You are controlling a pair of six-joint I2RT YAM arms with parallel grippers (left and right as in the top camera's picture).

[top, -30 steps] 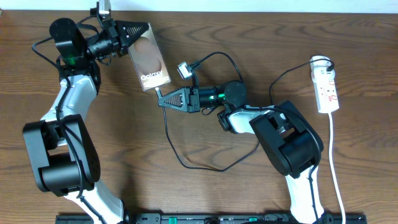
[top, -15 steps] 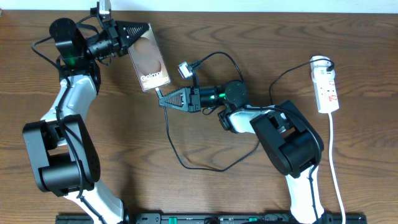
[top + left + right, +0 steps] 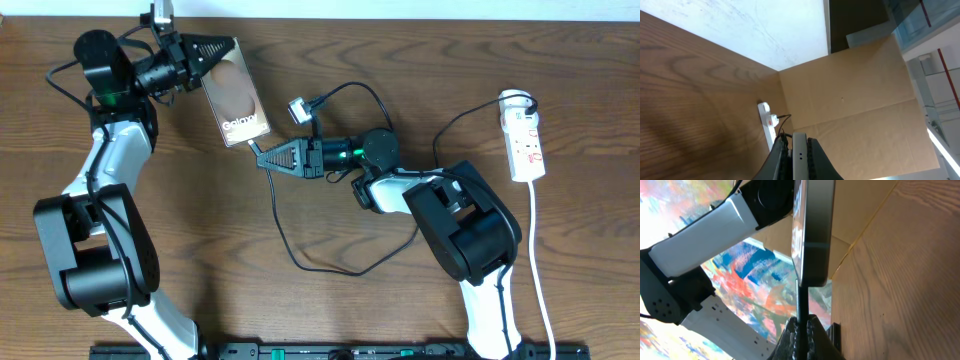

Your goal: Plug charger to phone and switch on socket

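The phone, its brownish screen up, is lifted off the table with my left gripper shut on its far end. In the left wrist view its pale edge is clamped between the jaws. My right gripper is shut on the charger's plug, just below the phone's near end. From the right wrist, the black plug rises out of that gripper and meets the phone's bottom edge. Whether it is seated I cannot tell. The socket lies at the far right, apart from both grippers.
The charger's cable loops over the table's middle and runs on toward the socket. The small pale block just right of the phone is my right gripper's wrist camera. The socket's white cord trails toward the front edge. The socket also shows in the left wrist view.
The left gripper and the phone have shifted slightly left. The right gripper has edged a little toward the phone's bottom end with the plug.
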